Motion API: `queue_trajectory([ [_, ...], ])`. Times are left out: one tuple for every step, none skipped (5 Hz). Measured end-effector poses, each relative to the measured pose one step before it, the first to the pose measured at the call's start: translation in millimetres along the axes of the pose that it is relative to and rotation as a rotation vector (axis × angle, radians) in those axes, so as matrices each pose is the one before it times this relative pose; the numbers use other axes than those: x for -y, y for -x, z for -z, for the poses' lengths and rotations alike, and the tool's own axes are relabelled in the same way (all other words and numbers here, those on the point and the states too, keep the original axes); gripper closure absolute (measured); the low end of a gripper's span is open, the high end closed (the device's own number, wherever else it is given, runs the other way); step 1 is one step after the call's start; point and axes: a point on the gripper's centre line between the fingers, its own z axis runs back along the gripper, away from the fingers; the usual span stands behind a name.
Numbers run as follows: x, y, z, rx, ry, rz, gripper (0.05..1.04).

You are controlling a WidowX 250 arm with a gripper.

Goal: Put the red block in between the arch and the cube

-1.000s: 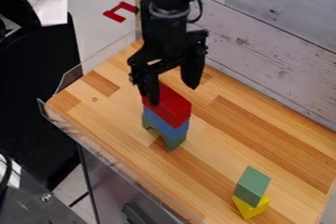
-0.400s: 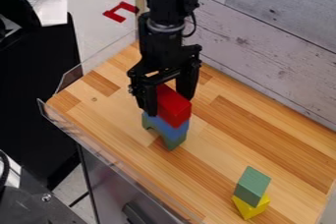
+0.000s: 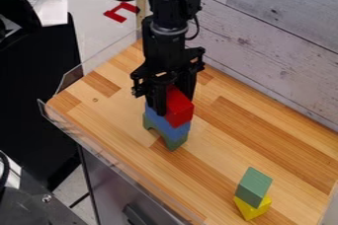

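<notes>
Black and two-fingered, pinches the red block (image 3: 180,113) in the gripper (image 3: 176,102), over blue block (image 3: 173,130) and green arch (image 3: 174,143), with green block (image 3: 253,187) on yellow block (image 3: 253,210) near the table's (image 3: 264,135) right edge.

arm (image 3: 173,2) from top edge | wrist (image 3: 165,51) upright | fingers (image 3: 160,101) clamped, pointing down
</notes>
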Motion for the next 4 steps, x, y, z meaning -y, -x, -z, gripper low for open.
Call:
queue_trajectory([
  [0.37, 0.83, 0.35, -0.0081, 0.0026, 0.0101, 0.496],
  [4.83, -3.43, -8.42, 0.0238, 0.0201, 0.0165, 0.496],
  [7.82, -1.07, -13.73, 0.0453, 0.017, 0.0665, 0.496],
  [8.98, 12.4, -7.9, 0.0363, -0.0334, 0.1221, 0.497],
])
